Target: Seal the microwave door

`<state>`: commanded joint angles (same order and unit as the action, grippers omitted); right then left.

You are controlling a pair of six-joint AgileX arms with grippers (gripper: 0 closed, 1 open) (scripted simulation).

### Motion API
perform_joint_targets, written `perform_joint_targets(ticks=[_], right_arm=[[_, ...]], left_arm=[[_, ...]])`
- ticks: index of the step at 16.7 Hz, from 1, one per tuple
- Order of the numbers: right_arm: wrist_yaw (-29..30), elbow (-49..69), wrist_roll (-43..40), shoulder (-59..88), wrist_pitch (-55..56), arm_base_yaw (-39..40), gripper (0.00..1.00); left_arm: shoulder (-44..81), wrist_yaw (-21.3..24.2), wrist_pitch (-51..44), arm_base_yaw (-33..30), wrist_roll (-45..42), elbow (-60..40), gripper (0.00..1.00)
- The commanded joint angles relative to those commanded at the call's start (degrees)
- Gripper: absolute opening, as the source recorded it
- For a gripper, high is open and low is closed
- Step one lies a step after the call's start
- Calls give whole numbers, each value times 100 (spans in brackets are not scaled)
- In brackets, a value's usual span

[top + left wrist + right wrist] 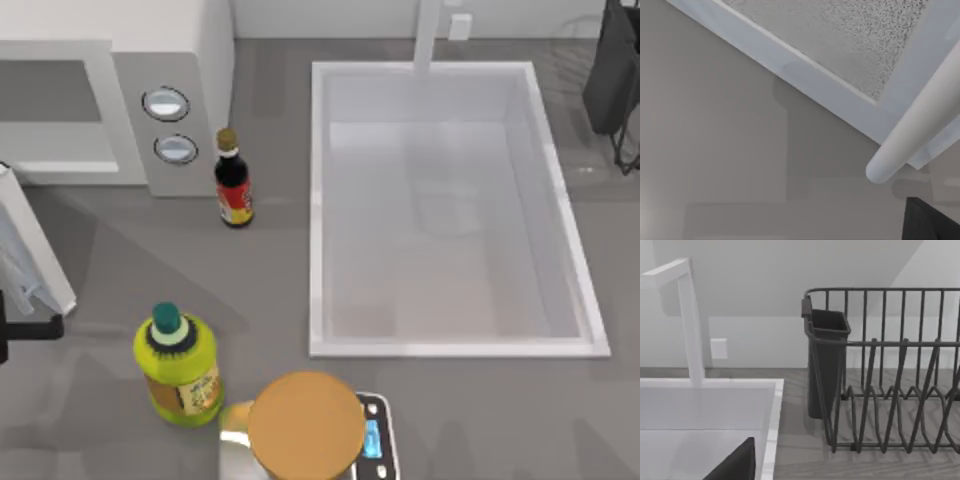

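Note:
The microwave (170, 50) stands at the back left, white, with a grey cavity and a grey panel with two dials. Its microwave door (35, 250) is swung open and juts out toward the front left. My left gripper (20, 328) is a dark shape at the table's left edge, just in front of the door's free end. The left wrist view looks closely at the door (805, 75), with its speckled window, white frame and round white handle bar (912, 130). A dark part of my right gripper (735, 466) hangs by the sink's right rim.
A white sink (318, 200) with a faucet (690, 325) fills the middle and right. A soy sauce bottle (233, 180) stands beside the dial panel. A yellow oil bottle (180, 365) and a scale with a brown round thing (305, 425) sit at the front. A dark dish rack (890, 370) stands at the back right.

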<state>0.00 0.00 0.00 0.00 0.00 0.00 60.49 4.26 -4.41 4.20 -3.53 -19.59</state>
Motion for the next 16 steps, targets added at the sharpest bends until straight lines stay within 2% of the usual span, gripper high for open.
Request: perform_joint_targets(ticks=[4,12,16], right_arm=[[0,0,0,0,0,0,100],[0,0,0,0,0,0,100],[0,0,0,0,0,0,100]], left_arm=[[254,11,110,0,7,-192,0],[2605,-93,1014,-174,100,-1503,0],[2934,-116,1190,-209,120,-1746,0]])
